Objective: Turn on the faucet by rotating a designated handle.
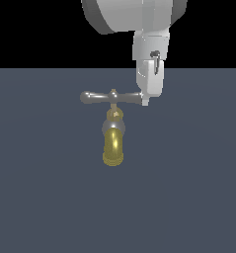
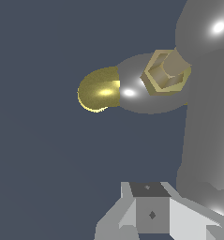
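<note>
Faucet mid-table, gold spout toward camera. Handle on top, long axis level, running exterior view's left to right. Hand hangs from above at handle's right end, apparently touching or just beside it. Finger spread: cannot tell, tips hidden in both views. Wrist view: handle looms close alongside hand. Judgement: next move is sideways push on that end, swinging bar about neck.

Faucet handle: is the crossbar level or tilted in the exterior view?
Level. The handle runs straight across above the spout, with the gripper at its end on the exterior view's right.
</note>
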